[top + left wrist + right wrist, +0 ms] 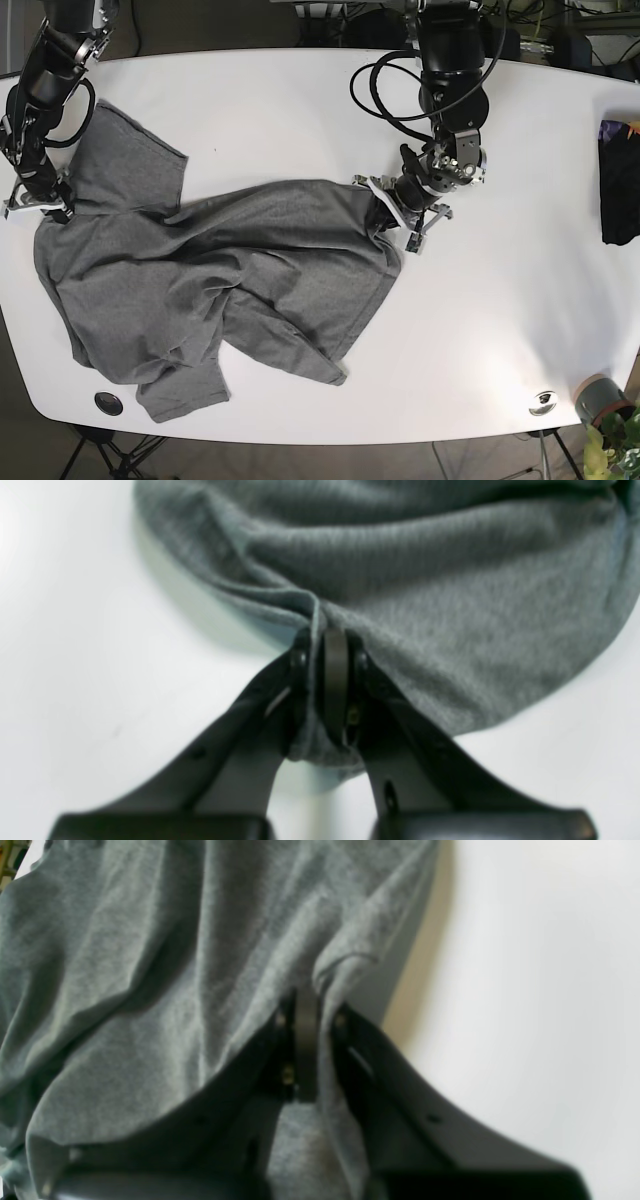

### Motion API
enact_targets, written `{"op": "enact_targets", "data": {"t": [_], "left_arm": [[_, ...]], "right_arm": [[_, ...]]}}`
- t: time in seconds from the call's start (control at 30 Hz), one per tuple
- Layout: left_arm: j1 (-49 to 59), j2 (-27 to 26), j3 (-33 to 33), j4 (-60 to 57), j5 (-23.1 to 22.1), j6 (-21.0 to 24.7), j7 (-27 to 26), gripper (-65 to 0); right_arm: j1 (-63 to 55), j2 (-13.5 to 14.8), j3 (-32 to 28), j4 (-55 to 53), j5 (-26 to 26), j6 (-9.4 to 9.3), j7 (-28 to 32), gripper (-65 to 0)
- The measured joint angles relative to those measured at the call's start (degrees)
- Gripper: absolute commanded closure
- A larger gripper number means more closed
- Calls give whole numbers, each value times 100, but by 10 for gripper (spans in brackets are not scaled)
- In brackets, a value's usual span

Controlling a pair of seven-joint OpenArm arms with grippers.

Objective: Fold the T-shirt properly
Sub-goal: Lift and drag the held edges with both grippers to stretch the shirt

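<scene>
Base view, grey T-shirt [230, 290] rumpled on white table [300, 110]; both arms' jaws clamped on its edges

Bright even light; wrist views blurred, base sharp.

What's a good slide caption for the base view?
Both grippers, left gripper and right gripper, pinch opposite edges of a rumpled grey T-shirt on a white table.
</scene>
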Motion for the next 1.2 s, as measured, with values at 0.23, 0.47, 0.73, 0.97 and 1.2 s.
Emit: {"op": "enact_targets", "data": {"t": [0.23,0.47,0.73,0.97,1.2], "left_arm": [[-376,-197,-850,-83,35,-74,109,0],[-671,-691,-1010,-87,201,22,348,0],[-857,-922,-988,205,282,26,459,0],[-669,-981,-1447,247,271,-402,431,0],[-199,-992,-2046,249,240,-905,490,0]], "right_arm": [[-94,-68,7,407,-22,-9,-457,-29],[-269,-667,-4,2114,2,4,-1174,-29],[-264,-1244,28,3362,-22,-24,-1908,-29],[-656,-1725,4,4192,15,-439,-2214,-29],[-1403,-2094,44,5093,28,-706,-2260,-29]]}}
